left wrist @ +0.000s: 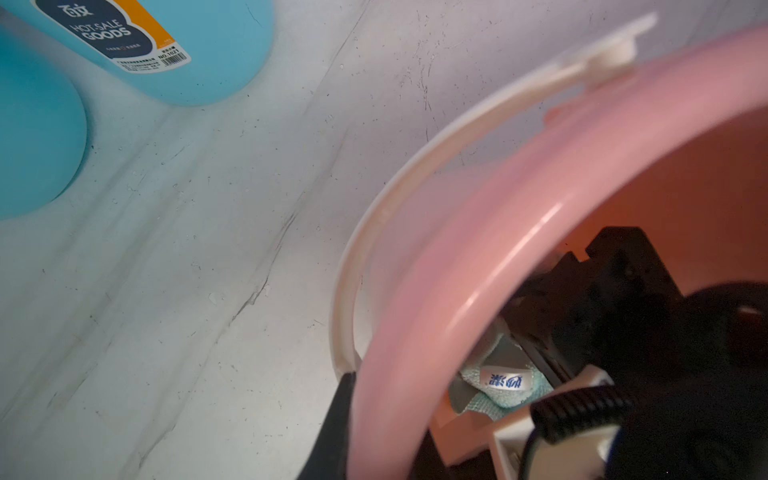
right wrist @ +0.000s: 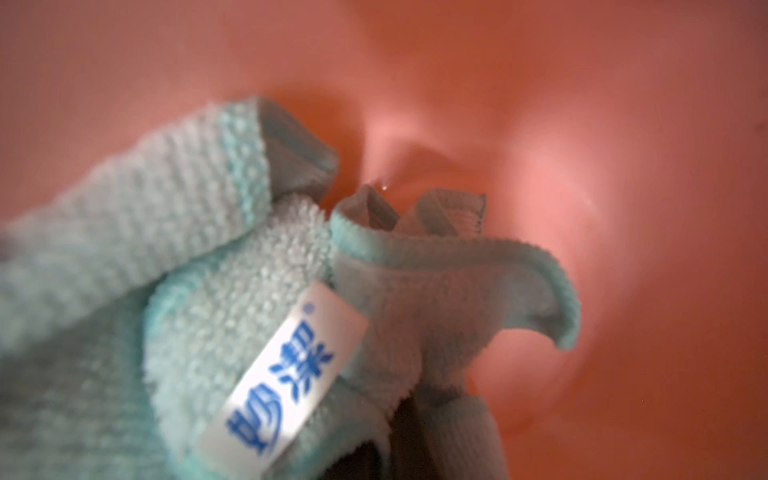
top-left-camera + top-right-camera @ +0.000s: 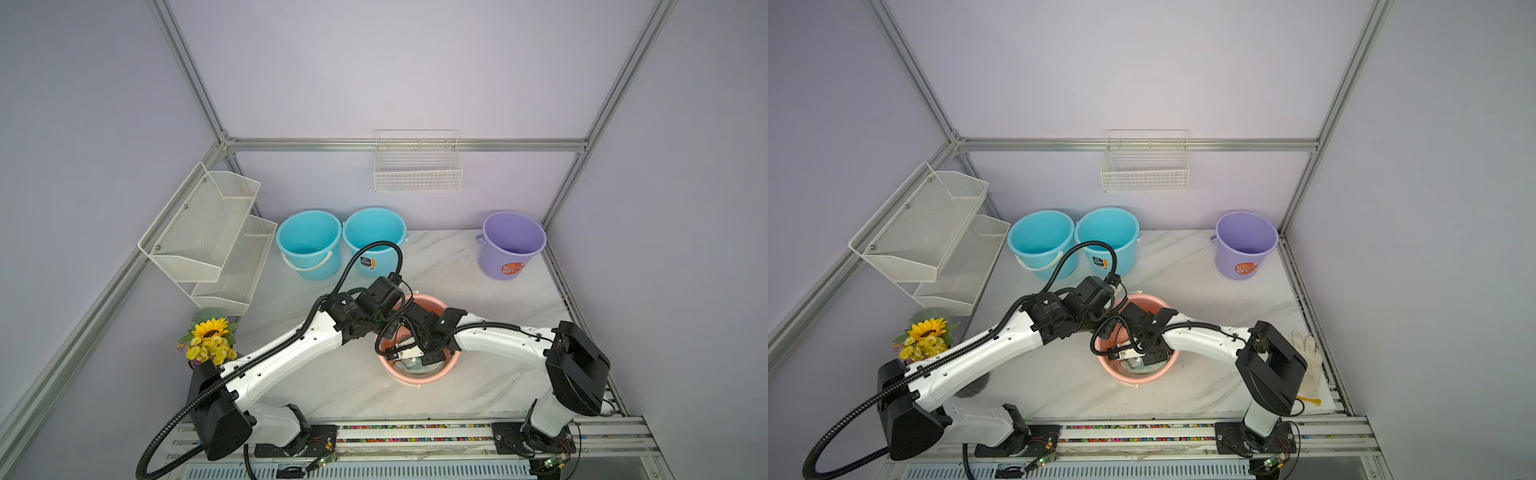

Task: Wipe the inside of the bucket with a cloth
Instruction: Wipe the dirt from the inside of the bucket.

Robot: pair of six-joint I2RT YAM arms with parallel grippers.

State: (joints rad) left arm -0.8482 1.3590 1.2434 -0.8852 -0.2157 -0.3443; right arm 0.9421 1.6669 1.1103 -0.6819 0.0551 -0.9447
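Pink plastic fills the middle of the white marble-patterned desk [image 3: 478, 291]: a pink round plastic bucket [image 3: 415, 376] stands upright there, and both arms bend in towards it. The left gripper [image 1: 382, 444] sits at the bucket's rim with one dark finger [image 1: 343, 419] outside the wall. Its jaws are nearly pressed together and appear to pinch the rim. I judge that this steadies the light bucket so that rubbing does not push it along the desk.

The right gripper [image 3: 409, 357] reaches down inside, its jaws pressed together on a bunched fold of the pale mint-green terry cloth [image 2: 232, 299] with its white tag [image 2: 286, 374]. The cloth sits low in the bucket, near the floor; whether it touches there I cannot tell. Holding it by a gathered bunch leaves loose folds free to drag over the wall.

Nothing else shows in the pink bucket. At the back, two turquoise plastic buckets [image 3: 309, 237] stand just beside each other and a lilac plastic bucket [image 3: 513, 241] stands well apart. Nothing shows inside them. A white wire basket [image 3: 417, 178] on the back wall looks empty.
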